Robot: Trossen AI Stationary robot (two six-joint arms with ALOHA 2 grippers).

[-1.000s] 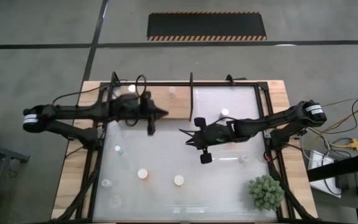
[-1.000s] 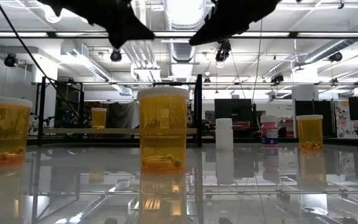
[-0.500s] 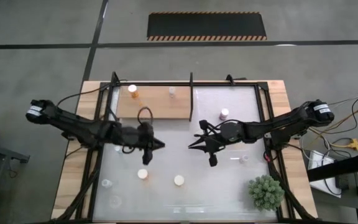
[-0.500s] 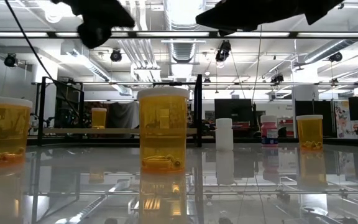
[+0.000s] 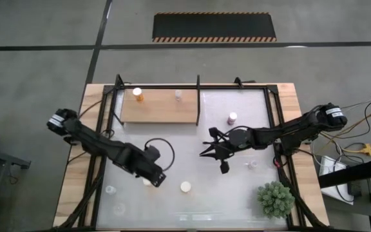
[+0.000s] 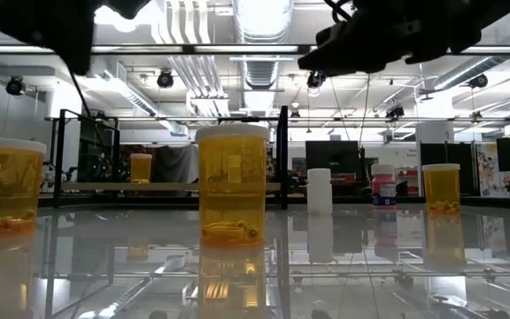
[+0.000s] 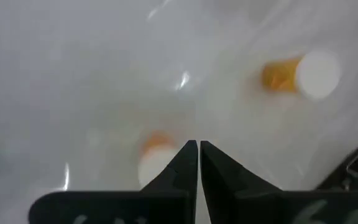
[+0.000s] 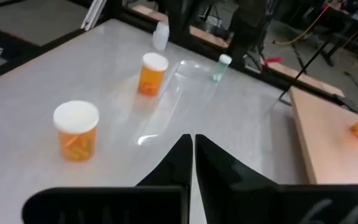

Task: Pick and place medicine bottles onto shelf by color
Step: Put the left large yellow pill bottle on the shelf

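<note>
While both fingers stay clenched, left gripper (image 5: 160, 181) over orange bottle (image 5: 147, 182); right gripper (image 5: 204, 153) mid-table, plant (image 5: 275, 198) near

Green potted plant (image 5: 275, 198) at table's (image 5: 237, 193) near-right corner

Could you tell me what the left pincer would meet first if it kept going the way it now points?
Probably the orange bottle right beyond its shut tips: the left pincer points down at it, with the white table beneath. Depth between them is unclear.
</note>
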